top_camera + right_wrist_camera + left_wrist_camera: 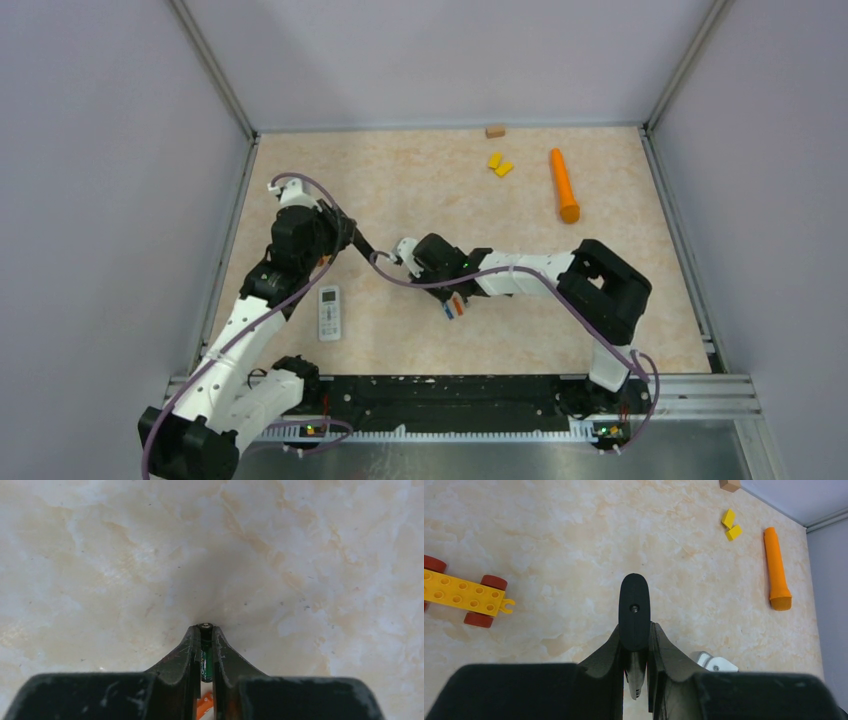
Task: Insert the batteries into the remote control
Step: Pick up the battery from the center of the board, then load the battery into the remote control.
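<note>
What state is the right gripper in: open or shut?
Shut on a battery: the right gripper clamps the dark green cell from both sides in the wrist view.

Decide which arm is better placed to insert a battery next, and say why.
Right. The right gripper is shut on a dark battery, ready to insert. The left gripper is occupied, clamped on a black oblong piece.

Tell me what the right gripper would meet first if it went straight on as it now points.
Probably the bare table: the right gripper, shut on a dark battery, points down at it, and its wrist view shows nothing else ahead. The gap is unclear.
</note>
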You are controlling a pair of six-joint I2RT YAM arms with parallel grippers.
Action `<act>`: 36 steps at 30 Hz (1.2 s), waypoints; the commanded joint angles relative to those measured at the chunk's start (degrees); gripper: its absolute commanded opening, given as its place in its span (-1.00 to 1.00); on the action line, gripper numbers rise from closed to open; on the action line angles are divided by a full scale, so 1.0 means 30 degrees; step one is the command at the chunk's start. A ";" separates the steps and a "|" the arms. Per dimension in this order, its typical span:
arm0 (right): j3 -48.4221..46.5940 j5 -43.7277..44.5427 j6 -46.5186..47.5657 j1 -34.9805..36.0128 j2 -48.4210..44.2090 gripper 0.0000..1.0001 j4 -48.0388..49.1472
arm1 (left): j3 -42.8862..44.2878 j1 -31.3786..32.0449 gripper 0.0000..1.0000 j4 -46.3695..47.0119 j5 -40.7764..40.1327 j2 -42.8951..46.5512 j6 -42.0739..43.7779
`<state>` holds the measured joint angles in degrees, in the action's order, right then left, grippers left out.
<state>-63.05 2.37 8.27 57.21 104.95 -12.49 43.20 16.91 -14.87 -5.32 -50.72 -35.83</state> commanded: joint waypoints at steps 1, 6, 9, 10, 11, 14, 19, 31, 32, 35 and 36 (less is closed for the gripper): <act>-0.0470 0.2353 -0.0969 -0.0331 -0.0042 -0.96 0.1405 | 0.0883 -0.0128 -1.00 0.0945 0.0667 0.0362 0.0087; 0.0239 0.2777 -0.1962 -0.1077 -0.2344 -1.00 0.3795 | 0.0806 -0.0128 -1.00 0.1728 0.1987 0.0247 0.0138; 0.0085 0.2396 -0.3559 -0.1359 -0.4291 -1.00 0.3723 | 0.0668 -0.0128 -1.00 0.2942 0.4448 0.0114 0.0167; -0.0043 0.2131 -0.4099 -0.1362 -0.5053 -1.00 0.3548 | 0.0685 -0.0128 -1.00 0.3362 0.5324 0.0053 0.0153; -0.0133 0.1647 -0.4705 -0.1355 -0.5936 -1.00 0.3395 | 0.0709 -0.0128 -1.00 0.3865 0.6378 -0.0006 0.0155; 0.0024 -0.0427 -0.6548 -0.1341 -0.8391 -1.00 0.3898 | 0.0713 -0.0128 -1.00 0.5826 0.9181 -0.0373 -0.0193; 0.1041 -0.2303 -0.9436 -0.1306 -1.1630 -1.00 0.6519 | 0.0751 -0.0128 -1.00 0.9580 1.3227 -0.1380 -0.2701; 0.1152 -0.2813 -0.9994 -0.0711 -1.2695 -1.00 0.7943 | -0.0094 -0.0100 -1.00 1.4194 1.4575 -0.1915 -0.9764; 0.1181 -0.2761 -0.9932 -0.0677 -1.2714 -1.00 0.7950 | -0.0230 -0.0099 -1.00 1.4645 1.4602 -0.1904 -1.0152; 0.1191 -0.2732 -0.9670 -0.0586 -1.2725 -1.00 0.7975 | -0.0419 -0.0098 -1.00 1.5434 1.4777 -0.1873 -1.1019; 0.1190 -0.2699 -0.9562 -0.0569 -1.2721 -0.99 0.7886 | -0.0410 -0.0098 -1.00 1.5521 1.4873 -0.1895 -1.1181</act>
<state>-59.59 -5.56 -21.21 54.74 66.81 9.17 42.50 16.80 24.05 37.30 -56.53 -63.68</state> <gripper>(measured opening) 0.083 0.200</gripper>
